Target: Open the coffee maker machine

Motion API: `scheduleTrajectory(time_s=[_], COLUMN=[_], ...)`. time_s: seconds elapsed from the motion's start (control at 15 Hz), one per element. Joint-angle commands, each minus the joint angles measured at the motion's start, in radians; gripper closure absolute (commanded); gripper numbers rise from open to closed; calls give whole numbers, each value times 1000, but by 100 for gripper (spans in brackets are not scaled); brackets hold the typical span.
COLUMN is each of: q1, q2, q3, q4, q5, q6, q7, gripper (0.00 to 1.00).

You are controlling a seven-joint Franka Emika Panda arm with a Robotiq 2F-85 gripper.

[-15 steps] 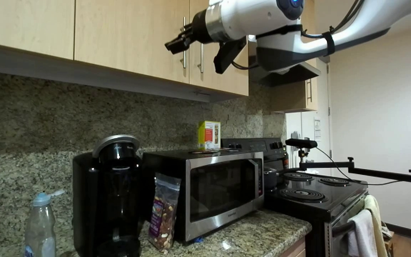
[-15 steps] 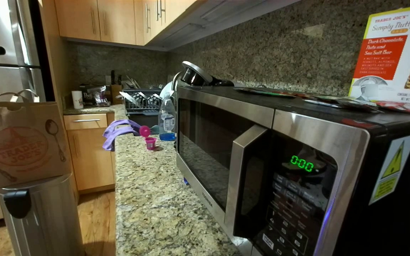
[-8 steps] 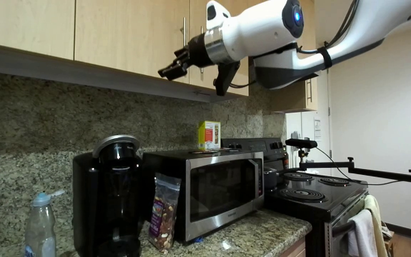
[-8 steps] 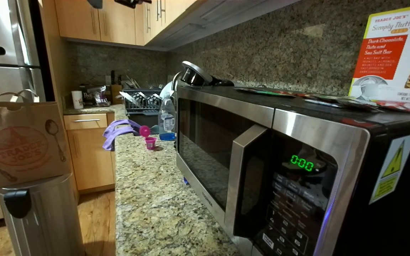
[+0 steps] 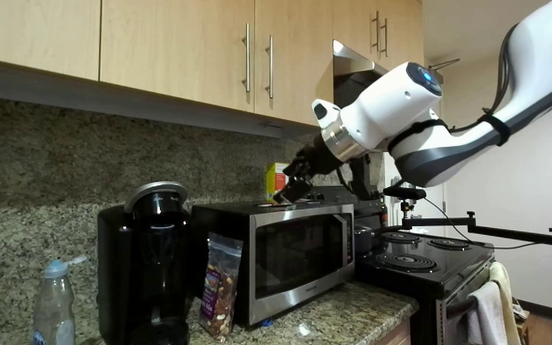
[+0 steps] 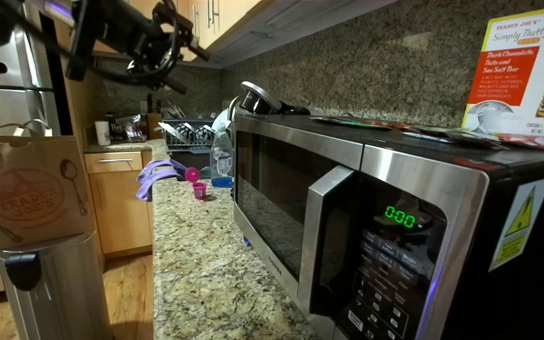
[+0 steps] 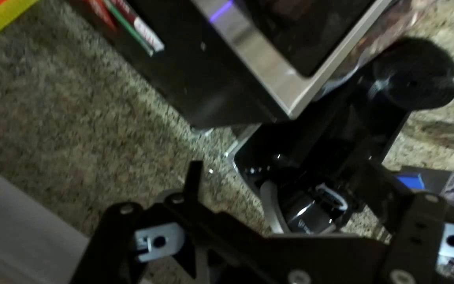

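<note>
The coffee maker machine (image 5: 144,268) is tall and glossy black and stands on the counter left of the microwave in an exterior view. Its rounded top lid (image 5: 158,203) has a silver handle (image 5: 154,187). In an exterior view only the lid (image 6: 255,100) shows above the microwave. In the wrist view the coffee maker (image 7: 341,138) lies beyond the fingers, and a finger hides part of its lid (image 7: 306,215). My gripper (image 5: 283,185) is open and empty, apart from the machine; its spread fingers also show in an exterior view (image 6: 192,70) and the wrist view (image 7: 284,169).
The microwave (image 5: 300,256) stands beside the coffee maker, with flat packets and a yellow box (image 5: 276,179) on top. A nut bag (image 5: 221,287) leans on the microwave. A bottle (image 5: 55,306) stands left. Cabinets (image 5: 175,52) hang above. A pink cup (image 6: 199,190) sits on the counter.
The arm has come down from cabinet-handle height to just above the microwave in an exterior view, tilting further downward, and has entered at the upper left elsewhere. The coffee maker has not moved.
</note>
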Motion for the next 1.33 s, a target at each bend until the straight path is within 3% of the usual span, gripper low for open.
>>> scheduleTrajectory(time_s=[0.0,0.27,0.53,0.6,0.73,0.8,1.0,1.27], q1=[87,304,366,240,193,142,83,79], q2=[-149,-216,-234,-198,-165,-203,-201,-198], q3=[-68,-193,-219,-125,-111,-67,-25,-16], q4=[-184,-150,20,57,131,56,66,57], q5=[259,536,788,902,1002,985,1009,1007], q6=[-169,-512,-856,-856,-879,-821,-824,-824], q7=[-270,-559,-816,-901,-971,-941,-956,-954], gripper=[0,0,0,0,0,0,0,0])
